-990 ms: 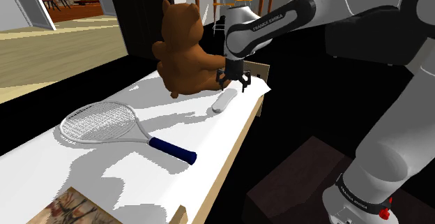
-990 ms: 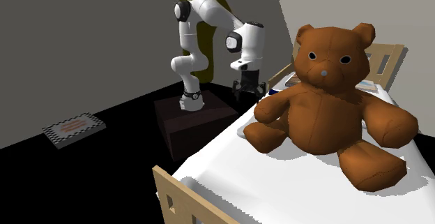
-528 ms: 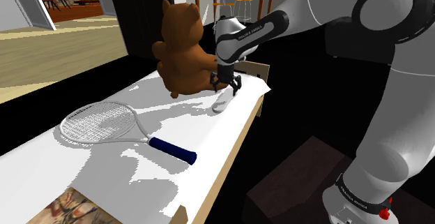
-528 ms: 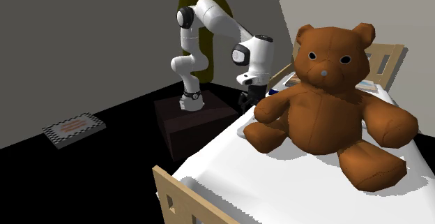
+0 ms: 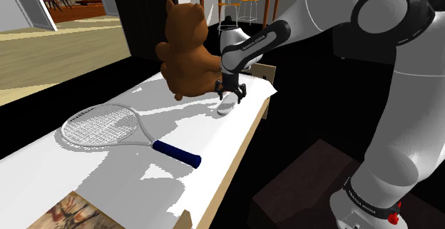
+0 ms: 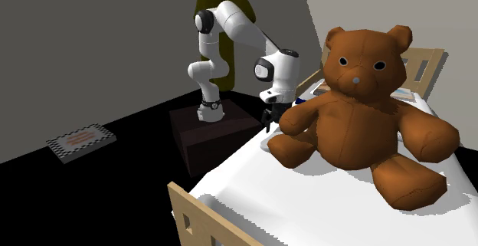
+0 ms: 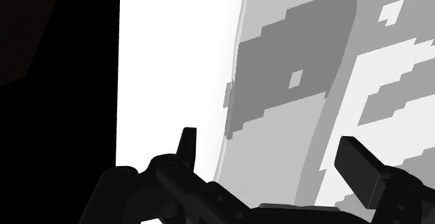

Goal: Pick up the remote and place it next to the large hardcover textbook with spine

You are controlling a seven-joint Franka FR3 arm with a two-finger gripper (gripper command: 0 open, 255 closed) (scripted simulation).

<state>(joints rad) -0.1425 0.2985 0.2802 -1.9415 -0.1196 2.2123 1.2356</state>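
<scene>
The remote [image 5: 226, 107] is a pale grey-white slab lying on the white bed [image 5: 85, 163], near its edge and just in front of the brown teddy bear [image 5: 187, 49]. My gripper [image 5: 230, 94] hangs low right over the remote's far end. In the wrist view the remote [image 7: 293, 97] runs lengthwise between my fingers [image 7: 185, 146], which stand apart on either side of it without touching: the gripper [image 7: 272, 156] is open. A book with a picture cover [image 5: 71, 212] lies at the bed's near corner. In the second exterior view the gripper [image 6: 269, 119] is partly hidden behind the bear's arm.
A white tennis racket with a blue handle [image 5: 114, 125] lies mid-bed between the remote and the book. The bear [image 6: 360, 106] sits close beside the gripper. Beyond the bed's edge is a dark floor with the stand [image 6: 216, 132] and a patterned flat item [image 6: 80, 139].
The arm has swung slightly to the shoulder view's left and lowered the gripper from above the bed down onto the remote. The fingers have stayed apart; the remote has not moved.
</scene>
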